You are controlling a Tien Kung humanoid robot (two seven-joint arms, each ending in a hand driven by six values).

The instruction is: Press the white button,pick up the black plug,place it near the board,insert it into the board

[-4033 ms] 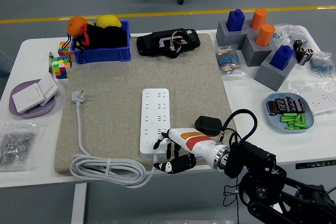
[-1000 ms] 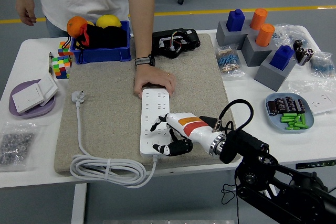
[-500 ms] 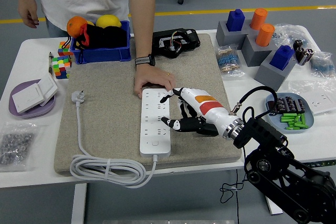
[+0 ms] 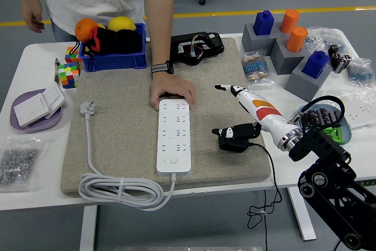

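Half a second ago the right hand [image 4: 244,113] hung over the power strip [image 4: 174,136] with its fingertips near the person's knuckles; now it sits off to the right of the strip, over the bare part of the tan mat [image 4: 123,116]. Its fingers are apart and hold nothing: one long finger points up and left, and the thumb points left above the black plug [image 4: 234,142] without touching it. That plug lies on the mat just right of the strip, not in any socket, and its black cable [image 4: 267,171] runs over the mat's front edge and down past the table [image 4: 35,195].

In the head view, the only one given, a person stands at the far side and presses one hand [image 4: 171,92] flat on the mat at the strip's far end, a watch on the wrist. The other hand [image 4: 32,17] hangs by the table's far left corner.

The strip's own white plug [image 4: 86,109] lies on the mat to the left, and its white cord [image 4: 117,191] is coiled at the near edge.

The white button [image 4: 174,159] shows near the strip's near end.

No writing or brand can be read on anything.

The left arm is out of sight.
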